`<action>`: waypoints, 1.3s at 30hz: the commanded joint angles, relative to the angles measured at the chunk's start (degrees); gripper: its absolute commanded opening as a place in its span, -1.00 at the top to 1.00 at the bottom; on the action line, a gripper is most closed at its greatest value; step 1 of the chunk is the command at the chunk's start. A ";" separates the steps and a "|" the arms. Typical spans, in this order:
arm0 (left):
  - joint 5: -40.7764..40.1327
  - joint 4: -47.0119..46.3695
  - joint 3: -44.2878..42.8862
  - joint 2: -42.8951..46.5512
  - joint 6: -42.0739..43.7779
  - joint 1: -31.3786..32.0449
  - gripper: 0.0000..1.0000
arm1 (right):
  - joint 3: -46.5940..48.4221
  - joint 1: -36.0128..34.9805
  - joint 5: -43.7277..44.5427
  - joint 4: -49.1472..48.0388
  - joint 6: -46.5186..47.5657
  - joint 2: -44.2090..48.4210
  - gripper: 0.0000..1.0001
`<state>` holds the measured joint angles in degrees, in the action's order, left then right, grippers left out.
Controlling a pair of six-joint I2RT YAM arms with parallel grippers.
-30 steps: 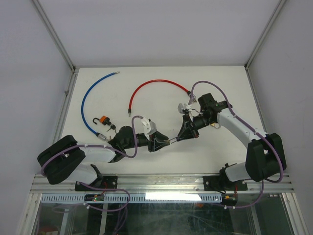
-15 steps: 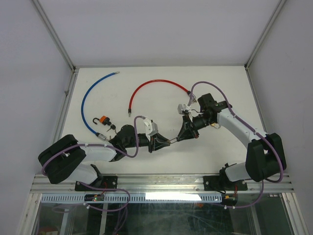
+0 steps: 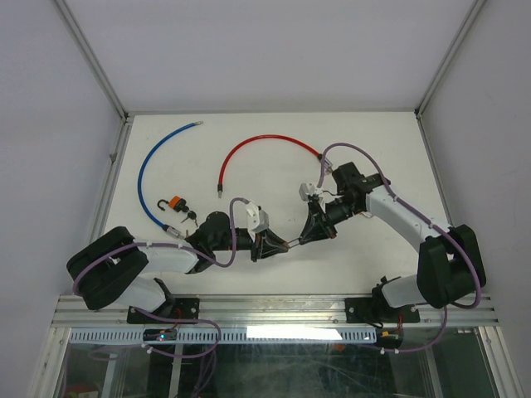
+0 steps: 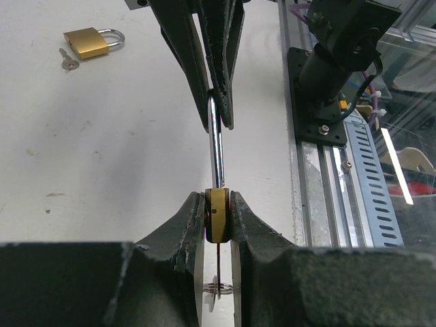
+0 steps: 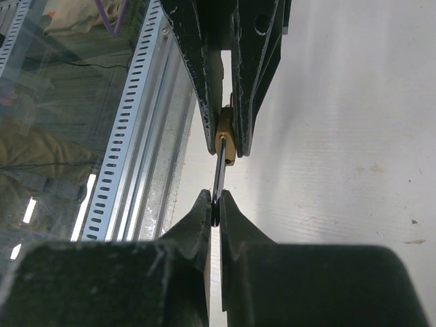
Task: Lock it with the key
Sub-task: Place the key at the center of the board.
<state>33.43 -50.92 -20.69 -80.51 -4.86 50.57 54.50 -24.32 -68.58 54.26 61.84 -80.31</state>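
top external view: the left gripper and the right gripper are set nose to nose over the white table. a small brass padlock is spanned between their tips.

left wrist view: the left gripper is closed on the flat faces of the padlock's body, right at its fingertips. the bright steel shackle runs straight ahead into the pinched tips of the right gripper. a wire key ring is seen behind the body, between the fingers. whether a key is seated in the keyway cannot be told. a second brass padlock lies far ahead and to the left, well apart, with a small loose key just beside it.

right wrist view: the right gripper is clamped shut on the shackle, seen edge-on as a thin dark bar. the brass body is held just ahead of it.

the padlock is judged light, rigid and slick on its polished metal. the body is best held across its broad faces and the shackle pinched near its crown, so that it is not twisted out when pushed home. a key would be taken by its bow.
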 commanded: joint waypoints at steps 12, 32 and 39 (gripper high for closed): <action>-0.52 -13.76 -0.63 -0.96 1.79 -0.67 1.00 | -4.16 -6.79 -1.26 -14.05 -6.38 1.30 1.00; 2.18 -22.14 -1.45 -9.67 3.54 -6.04 1.00 | -5.29 -16.67 11.12 -22.88 -13.98 -4.87 1.00; 1.86 -30.99 0.37 -16.40 3.90 -8.25 1.00 | -3.71 -19.84 14.28 -23.03 -16.33 -8.95 1.00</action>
<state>39.70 -57.34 -17.74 -96.23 -2.72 44.21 49.60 -38.87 -50.17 31.07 48.42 -86.80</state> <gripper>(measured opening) 0.162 0.026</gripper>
